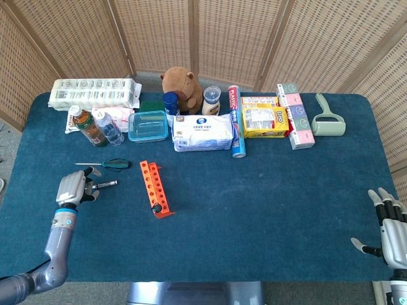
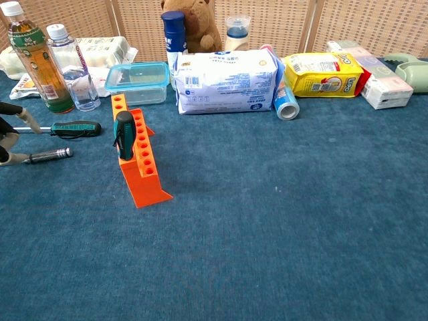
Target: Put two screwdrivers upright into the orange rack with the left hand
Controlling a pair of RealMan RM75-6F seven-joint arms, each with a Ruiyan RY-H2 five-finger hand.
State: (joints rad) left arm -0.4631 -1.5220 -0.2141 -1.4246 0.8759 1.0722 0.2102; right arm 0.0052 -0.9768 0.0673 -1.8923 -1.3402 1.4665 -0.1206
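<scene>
Blue table (image 1: 254, 190): silver screwdriver (image 1: 105, 185) lies flat, handle pointing right.

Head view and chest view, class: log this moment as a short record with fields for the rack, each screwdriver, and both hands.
rack: orange rack on the blue table
in rack: green-handled screwdriver, upright
lying loose: green screwdriver; metal-handled screwdriver
left hand: left hand over the metal-handled screwdriver's shaft; grip unclear
right hand: right hand, fingers spread, holding nothing

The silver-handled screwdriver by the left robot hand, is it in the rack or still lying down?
Lying flat. The silver-handled screwdriver rests on the table, left of the orange rack.
</scene>
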